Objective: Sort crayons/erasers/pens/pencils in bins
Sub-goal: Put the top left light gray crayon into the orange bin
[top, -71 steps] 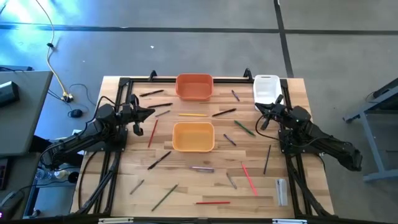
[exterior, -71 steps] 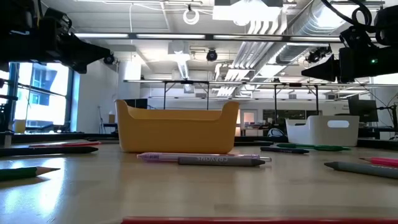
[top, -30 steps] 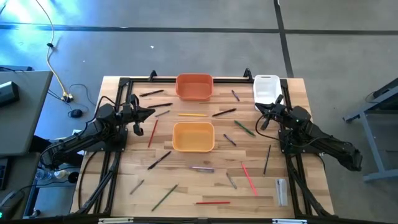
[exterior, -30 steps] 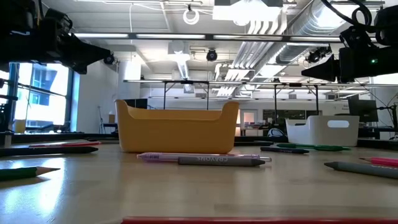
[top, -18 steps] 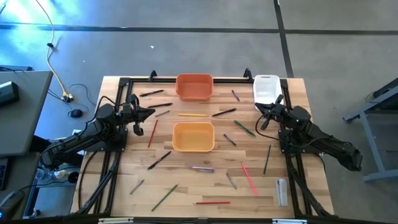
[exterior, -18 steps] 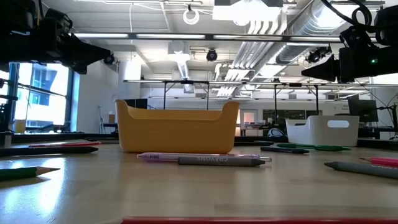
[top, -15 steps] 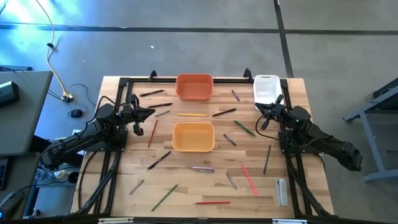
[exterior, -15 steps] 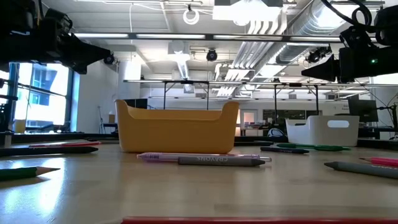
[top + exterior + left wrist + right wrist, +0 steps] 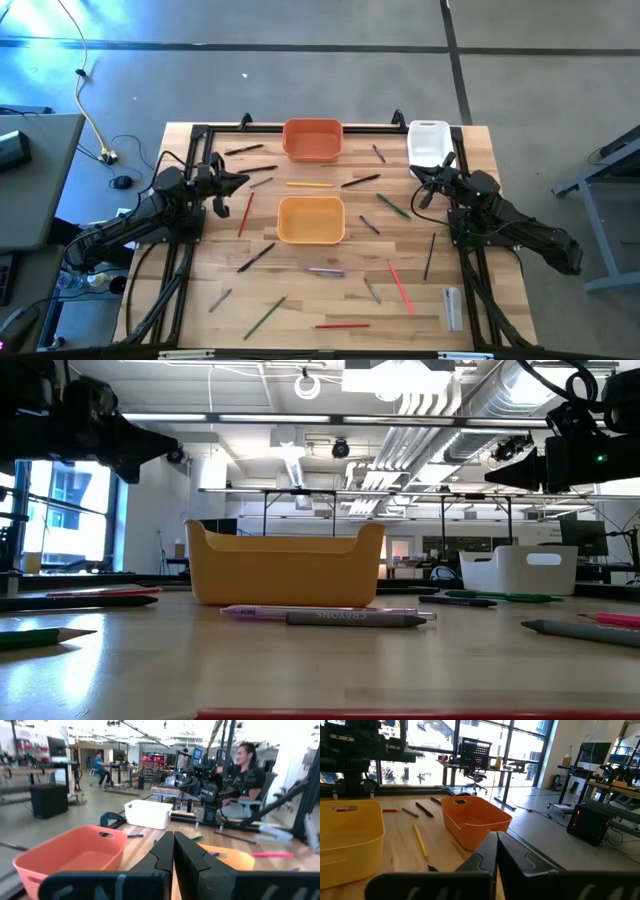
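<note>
Nothing sorted yet, by the look of it: all three bins appear empty and every stick lies loose on the table (image 9: 470, 215).

Left gripper (image 9: 241, 180) hangs above the table's left side, fingers pressed together, holding nothing. Right gripper (image 9: 417, 174) hangs over the right side, just beside the white bin (image 9: 428, 141), fingers likewise pressed together and empty.

Orange bin (image 9: 312, 139) sits at the far edge, centre; yellow bin (image 9: 311, 220) mid-table.

Sticks lie scattered and well apart: a red one (image 9: 245, 214) near the left gripper, a thin yellow pencil (image 9: 309, 185) between the orange and yellow bins, a green one (image 9: 393, 206) near the right gripper, a red one (image 9: 401, 286) toward the near right, and a grey crayon (image 9: 350, 619) in front of the yellow bin.

Judged step: first pick. To do it well, each arm should take the stick nearest it, the fingers opening before the descent. Straddle the stick across its width, near its middle, so it does not pivot. These thin sticks will likely roll if nudged, so come straight down.
</note>
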Robot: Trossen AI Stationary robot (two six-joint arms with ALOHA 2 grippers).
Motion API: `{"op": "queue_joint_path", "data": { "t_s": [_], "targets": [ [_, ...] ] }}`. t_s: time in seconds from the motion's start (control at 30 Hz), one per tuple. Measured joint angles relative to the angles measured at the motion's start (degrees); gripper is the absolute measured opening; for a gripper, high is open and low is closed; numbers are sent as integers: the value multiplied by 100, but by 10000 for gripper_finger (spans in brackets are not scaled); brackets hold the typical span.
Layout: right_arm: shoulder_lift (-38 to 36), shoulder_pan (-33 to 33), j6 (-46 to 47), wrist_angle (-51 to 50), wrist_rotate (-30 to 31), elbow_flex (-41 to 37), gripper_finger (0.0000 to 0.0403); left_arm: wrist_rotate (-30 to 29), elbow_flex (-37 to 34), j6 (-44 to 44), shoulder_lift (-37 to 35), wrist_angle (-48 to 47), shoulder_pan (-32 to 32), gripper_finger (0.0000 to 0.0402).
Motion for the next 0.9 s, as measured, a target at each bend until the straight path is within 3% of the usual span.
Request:
{"op": "queue_joint_path", "data": {
  "t_s": [0.33, 0.57, 0.77, 0.9],
  "targets": [
    [0, 0, 0, 0, -1, -1, 0, 0, 0, -1061, -2, 71, 2, 1],
    [0, 0, -2, 0, -2, 0, 0, -20, 0, -1181, 0, 569, 1, 1],
    [0, -2, -1, 0, 0, -1, 0, 71, 19, -1294, -2, 1685, -18, 1],
    [0, 0, -2, 0, -2, 0, 0, 341, 330, -1072, 88, 1529, -111, 0]
  ]
}}
